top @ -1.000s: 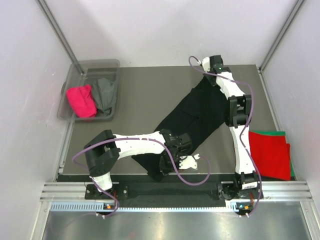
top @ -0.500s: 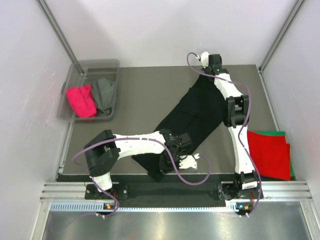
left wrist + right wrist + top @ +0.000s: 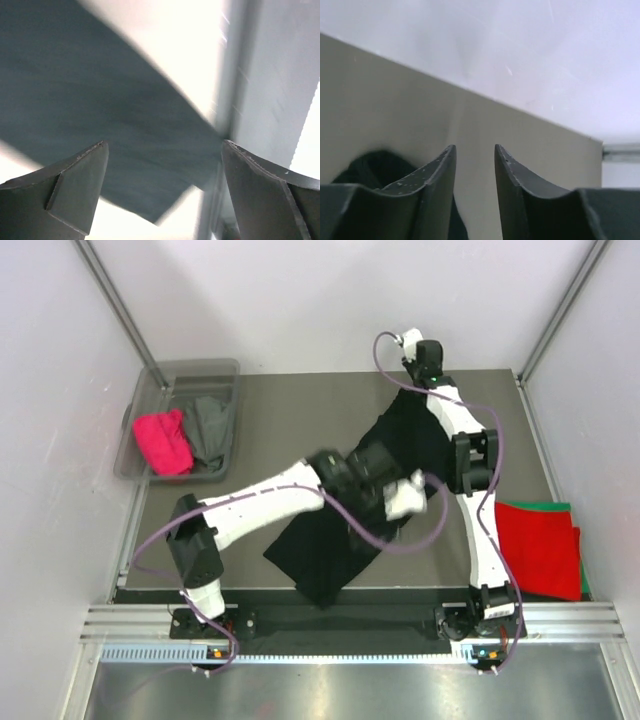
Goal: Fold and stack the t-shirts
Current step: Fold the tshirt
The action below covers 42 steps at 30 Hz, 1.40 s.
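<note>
The large black t-shirt (image 3: pixel 325 545) lies spread on a diagonal across the table, from the far right down to the near edge. My left gripper (image 3: pixel 408 495) is lifted above the shirt's middle, blurred by motion; in the left wrist view it (image 3: pixel 164 145) stands wide open with nothing between the fingers. My right gripper (image 3: pixel 410 388) is at the shirt's far end; in its own view the right gripper (image 3: pixel 474 147) is open by a narrow gap, empty, with black cloth (image 3: pixel 375 165) just below and left of it. A folded red t-shirt (image 3: pixel 540 545) lies on a green one (image 3: pixel 560 507) at the right.
A translucent grey tub (image 3: pixel 160 375) stands at the far left of the table, with a pink t-shirt (image 3: pixel 163 442) and a grey t-shirt (image 3: pixel 208 428) in it. White walls close in the back and both sides. The metal rail (image 3: pixel 350 620) runs along the near edge.
My left gripper opened, let go of the shirt's near end and swung up and toward the far right. My right gripper opened a little at the far end. The black shirt now lies flat.
</note>
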{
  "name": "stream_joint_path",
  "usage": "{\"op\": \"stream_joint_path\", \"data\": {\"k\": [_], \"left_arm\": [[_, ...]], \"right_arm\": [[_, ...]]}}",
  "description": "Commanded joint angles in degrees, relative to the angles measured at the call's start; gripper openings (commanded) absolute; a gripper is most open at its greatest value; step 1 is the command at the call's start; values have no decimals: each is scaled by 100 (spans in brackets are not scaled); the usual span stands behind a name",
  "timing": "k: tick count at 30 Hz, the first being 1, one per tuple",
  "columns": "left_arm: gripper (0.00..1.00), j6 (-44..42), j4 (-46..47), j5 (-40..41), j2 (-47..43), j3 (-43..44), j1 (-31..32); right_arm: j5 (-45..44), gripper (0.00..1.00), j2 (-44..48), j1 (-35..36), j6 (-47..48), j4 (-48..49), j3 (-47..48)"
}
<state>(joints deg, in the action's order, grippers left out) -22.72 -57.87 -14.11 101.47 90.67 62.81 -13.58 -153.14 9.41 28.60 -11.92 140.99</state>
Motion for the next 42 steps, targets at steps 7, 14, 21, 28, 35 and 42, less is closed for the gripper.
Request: {"op": "stream_joint_path", "data": {"k": [7, 14, 21, 28, 35, 42], "left_arm": [[92, 865, 1206, 217, 1137, 3007, -2147], [80, 1692, 2052, -1129, 2358, 3587, -2993], [86, 1850, 2130, -1516, 3624, 4354, -3292], [85, 2254, 2456, -2166, 4336, 4704, -3687], [86, 2606, 2877, -2430, 5197, 5276, -3714], [83, 2992, 3343, -2860, 5743, 5514, -3697]], "right_arm": [[1286, 41, 4339, -739, -1058, -89, -3611], [2823, 43, 6549, -739, -953, -1856, -5650], [3265, 43, 8123, -748, -1146, -2411, -6978], [3749, 45, 9134, -748, -1191, -2701, -7629], [4065, 46, 9697, -1265, -1172, -2596, -8341], [4258, 46, 10005, -1731, -1225, -2482, -8728]]}}
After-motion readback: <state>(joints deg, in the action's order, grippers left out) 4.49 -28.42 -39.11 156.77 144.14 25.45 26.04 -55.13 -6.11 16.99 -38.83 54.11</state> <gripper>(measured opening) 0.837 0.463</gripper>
